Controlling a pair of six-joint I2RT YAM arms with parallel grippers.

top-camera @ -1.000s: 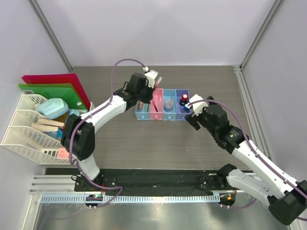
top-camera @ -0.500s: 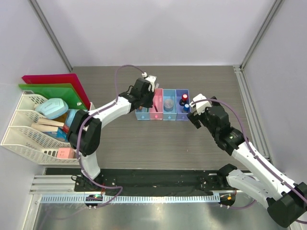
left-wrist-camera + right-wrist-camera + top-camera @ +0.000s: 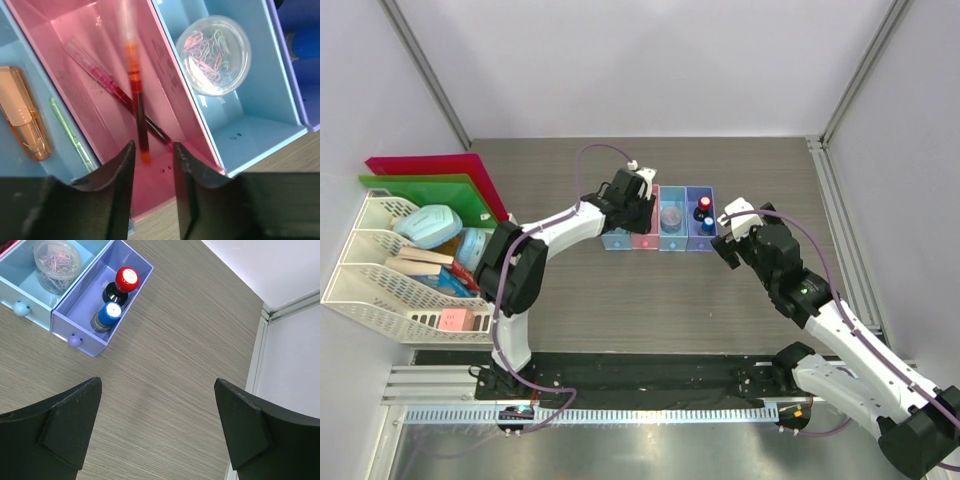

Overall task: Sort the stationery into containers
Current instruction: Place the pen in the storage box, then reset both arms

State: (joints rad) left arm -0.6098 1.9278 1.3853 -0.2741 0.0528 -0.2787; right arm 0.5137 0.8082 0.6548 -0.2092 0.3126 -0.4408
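Inside the pink box (image 3: 172, 80) are two red-and-black pens (image 3: 107, 82), one blurred between the released, parted fingers of the left gripper (image 3: 153, 145). Two little bottles (image 3: 126, 279) stand in the purple box (image 3: 136, 289); the right gripper (image 3: 157, 381) gapes empty beside it.

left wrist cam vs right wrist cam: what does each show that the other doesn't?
Left wrist only: inside the pink box, one pen lying flat and a blurred pen in the gap of the open left gripper; an orange marker in the end blue box.
Right wrist only: the red-capped bottle and the knobs.
Both: the clip tub in the middle blue box, and the purple box.
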